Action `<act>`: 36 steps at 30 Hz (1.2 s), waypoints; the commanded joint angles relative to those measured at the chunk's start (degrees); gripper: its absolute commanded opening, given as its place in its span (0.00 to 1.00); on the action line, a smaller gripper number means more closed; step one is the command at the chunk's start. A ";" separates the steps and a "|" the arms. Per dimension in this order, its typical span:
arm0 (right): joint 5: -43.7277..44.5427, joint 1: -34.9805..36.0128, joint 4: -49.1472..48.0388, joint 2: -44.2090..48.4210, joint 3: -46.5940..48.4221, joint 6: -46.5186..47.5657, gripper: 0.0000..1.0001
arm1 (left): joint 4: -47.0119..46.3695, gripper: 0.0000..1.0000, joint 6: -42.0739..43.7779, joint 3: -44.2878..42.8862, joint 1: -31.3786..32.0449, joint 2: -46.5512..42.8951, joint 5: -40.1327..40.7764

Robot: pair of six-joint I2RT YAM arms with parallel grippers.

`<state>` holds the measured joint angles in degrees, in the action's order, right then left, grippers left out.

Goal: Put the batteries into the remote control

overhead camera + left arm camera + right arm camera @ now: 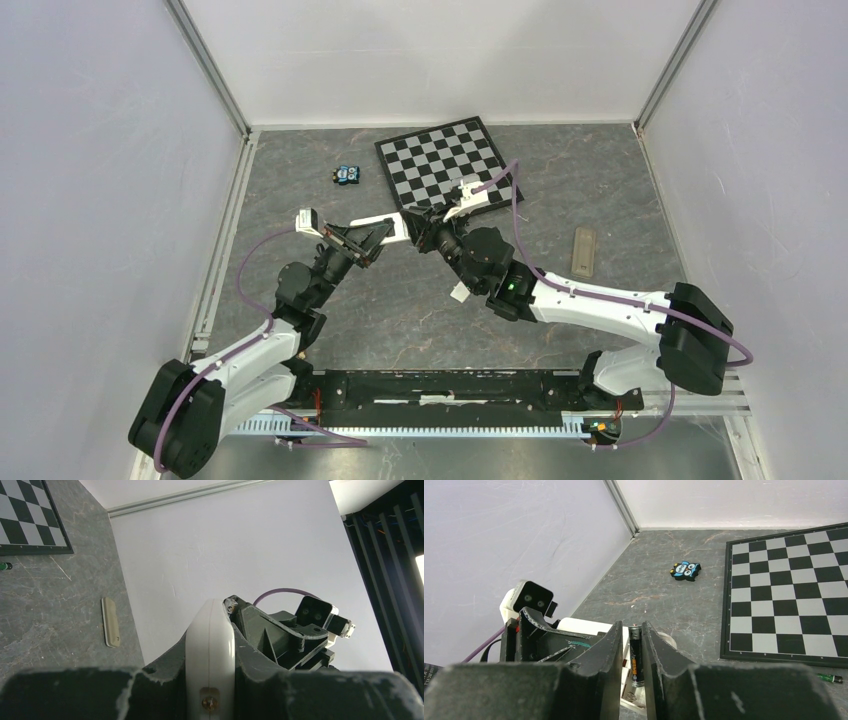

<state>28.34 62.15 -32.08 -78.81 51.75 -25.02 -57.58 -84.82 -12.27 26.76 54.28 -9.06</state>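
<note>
grey marbled table [420, 320] boxed in by white walls [100, 150], black-and-white chessboard [445, 160] lying flat at the far side, small blue owl-shaped toy [347, 175] near its left corner, tan flat strip [584, 250] alone well off right.

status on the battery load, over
Left gripper shut on remote. Battery inside right gripper, over remote, grip unclear. Nothing blocking.

Grey marbled tabletop [600, 180] between plain white walls [440, 50]
</note>
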 commanded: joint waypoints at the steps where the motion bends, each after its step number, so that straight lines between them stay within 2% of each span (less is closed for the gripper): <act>1: 0.41 0.32 1.66 1.15 1.05 -0.62 0.25 | -7.02 0.02 -2.72 -0.38 0.22 -1.25 0.78; 9: 1.22 0.30 3.29 2.23 1.52 -1.53 0.26 | -6.75 0.02 -2.64 -0.30 0.27 -1.56 1.18; 25: 1.48 0.34 4.39 2.61 2.48 -3.13 0.16 | -6.84 0.02 -2.90 -0.34 0.24 -1.36 1.67; 27: 1.37 0.33 4.39 2.70 2.47 -3.18 0.18 | -6.93 0.02 -2.83 -0.38 0.22 -1.35 1.68; 30: 1.36 0.34 4.59 3.21 2.61 -2.71 0.27 | -6.95 0.02 -2.98 -0.30 0.27 -1.30 1.67; 36: 0.54 0.31 6.73 4.19 3.50 -1.61 0.35 | -7.00 0.02 -3.34 0.07 0.22 -1.65 1.29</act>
<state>28.53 62.37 -27.27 -76.60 52.95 -27.88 -58.92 -85.82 -12.23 26.76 53.91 -8.49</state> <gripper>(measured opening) 0.335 0.278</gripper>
